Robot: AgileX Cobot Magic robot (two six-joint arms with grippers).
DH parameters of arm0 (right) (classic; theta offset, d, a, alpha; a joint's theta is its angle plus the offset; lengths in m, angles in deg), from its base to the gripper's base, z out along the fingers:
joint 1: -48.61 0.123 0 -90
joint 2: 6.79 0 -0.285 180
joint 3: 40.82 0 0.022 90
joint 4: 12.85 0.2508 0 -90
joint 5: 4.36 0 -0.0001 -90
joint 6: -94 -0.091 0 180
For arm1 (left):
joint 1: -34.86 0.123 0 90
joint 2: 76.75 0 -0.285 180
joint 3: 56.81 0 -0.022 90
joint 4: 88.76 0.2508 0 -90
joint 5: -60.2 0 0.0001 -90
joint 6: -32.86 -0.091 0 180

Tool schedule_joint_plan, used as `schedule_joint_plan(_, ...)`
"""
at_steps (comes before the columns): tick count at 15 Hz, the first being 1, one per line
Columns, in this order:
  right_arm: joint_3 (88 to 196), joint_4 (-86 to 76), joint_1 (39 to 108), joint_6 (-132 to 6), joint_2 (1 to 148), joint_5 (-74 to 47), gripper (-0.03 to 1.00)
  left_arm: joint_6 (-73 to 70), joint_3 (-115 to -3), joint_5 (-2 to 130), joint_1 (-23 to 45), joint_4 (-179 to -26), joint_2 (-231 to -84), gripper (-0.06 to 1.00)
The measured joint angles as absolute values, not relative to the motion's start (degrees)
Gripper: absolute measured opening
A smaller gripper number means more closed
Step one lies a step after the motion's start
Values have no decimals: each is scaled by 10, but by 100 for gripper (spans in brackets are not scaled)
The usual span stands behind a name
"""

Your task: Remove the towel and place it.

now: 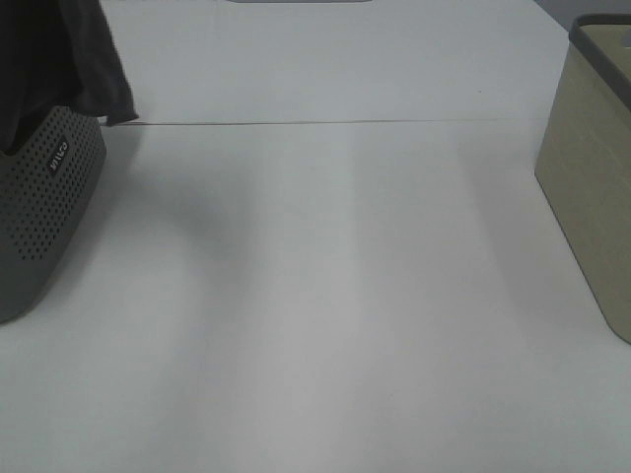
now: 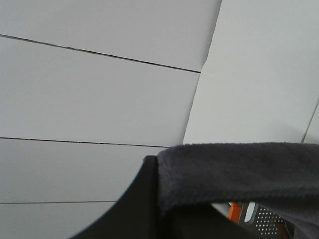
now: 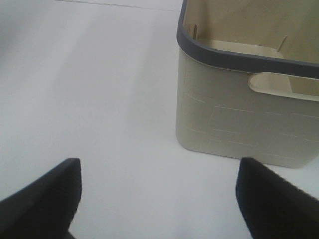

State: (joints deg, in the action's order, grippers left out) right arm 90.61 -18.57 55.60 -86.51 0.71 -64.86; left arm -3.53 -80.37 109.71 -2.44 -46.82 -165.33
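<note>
We record one towel, dark grey, hanging over the perforated grey basket on the left of the white bench. The left jaws are closed on its plush fold. We record the right jaws spread wide, holding nothing, well above the bench just beside the beige basket, well apart from the towel.

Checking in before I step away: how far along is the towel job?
Done: towel hangs raised over the grey basket. In hand: left gripper shut on it. Left: setting it down; right gripper open by the beige basket.
</note>
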Motion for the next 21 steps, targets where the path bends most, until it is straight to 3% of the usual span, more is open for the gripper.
schedule_joint_plan(4,908,-158,556,-866,13,-645,82,-27,-808,1109,-87,-465,-1671,0)
schedule_joint_plan(8,914,18,556,-717,153,-520,82,-15,-808,1111,-129,-460,-1719,0)
schedule_joint_plan(13,926,279,556,-414,388,-413,81,48,-808,1100,-130,-461,-1737,0)
schedule_joint_plan(14,932,383,556,-293,459,-410,81,69,-808,1095,-130,-461,-1737,0)
schedule_joint_plan(17,979,546,558,-119,602,-461,81,86,-808,1095,-130,-461,-1737,0)
schedule_joint_plan(19,1011,579,589,-82,656,-466,81,105,-808,1095,-130,-461,-1737,0)
schedule_joint_plan(21,1056,584,680,-73,720,-416,81,142,-808,1095,-130,-461,-1737,0)
